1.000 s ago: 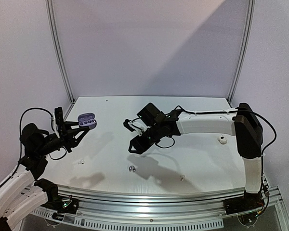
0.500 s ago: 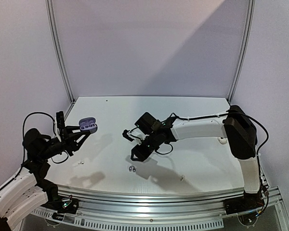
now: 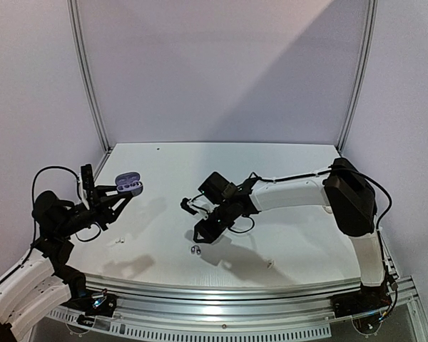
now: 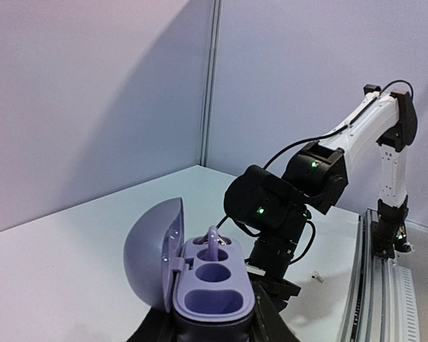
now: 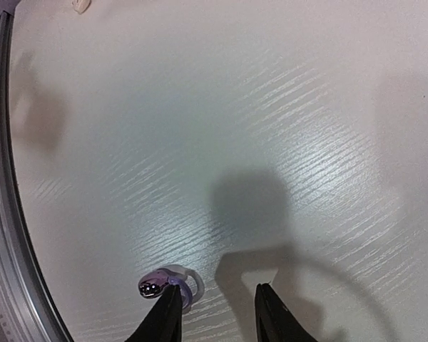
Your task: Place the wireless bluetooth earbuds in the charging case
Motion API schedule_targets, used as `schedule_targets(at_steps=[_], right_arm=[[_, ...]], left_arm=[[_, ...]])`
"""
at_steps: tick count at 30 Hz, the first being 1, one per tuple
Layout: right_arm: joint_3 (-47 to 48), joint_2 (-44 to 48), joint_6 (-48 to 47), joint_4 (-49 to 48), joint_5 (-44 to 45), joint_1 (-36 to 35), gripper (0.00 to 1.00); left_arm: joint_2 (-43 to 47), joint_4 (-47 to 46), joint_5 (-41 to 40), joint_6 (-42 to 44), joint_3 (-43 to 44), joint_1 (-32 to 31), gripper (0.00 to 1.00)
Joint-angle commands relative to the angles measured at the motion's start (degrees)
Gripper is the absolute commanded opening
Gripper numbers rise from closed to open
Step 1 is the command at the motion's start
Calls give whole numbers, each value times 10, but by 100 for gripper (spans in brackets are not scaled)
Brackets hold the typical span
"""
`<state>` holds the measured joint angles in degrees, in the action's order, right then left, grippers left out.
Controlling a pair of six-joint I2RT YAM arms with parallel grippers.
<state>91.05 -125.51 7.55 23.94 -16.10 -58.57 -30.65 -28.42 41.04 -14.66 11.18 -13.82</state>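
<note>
Two fingers (image 5: 165,317) of the right gripper (image 5: 218,292) stand apart, the gap narrower than a second ago, and the gripper has dropped closer to the table (image 5: 271,107). A chrome earbud (image 5: 157,286) lies at the tip of the finger on this view's left, not yet touching it. Well off to that gripper's side, the left gripper (image 3: 120,194) still pinches the open lilac case (image 4: 212,288), held off the table, with a seated earbud (image 4: 214,246) in its far slot.

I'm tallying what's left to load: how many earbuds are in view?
4: a seated earbud in the open case; a chrome-tipped earbud beside the right pincer; two tiny white earbuds loose, one to its left, one to its right. Others may be hidden.
</note>
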Motion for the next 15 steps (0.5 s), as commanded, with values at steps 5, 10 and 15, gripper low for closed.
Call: schedule_targets(at_steps=[5,10,15], right_arm=[[-12,-23,4,-1,-23,-5,31],[-17,-25,6,-5,-35,-11,29],[-25,-22,10,-11,-41,-14,28]], left_arm=[[4,-11,-9,2,-10,10,0],[3,-7,-10,4,-10,13,0],[0,-9,-11,4,-10,14,0]])
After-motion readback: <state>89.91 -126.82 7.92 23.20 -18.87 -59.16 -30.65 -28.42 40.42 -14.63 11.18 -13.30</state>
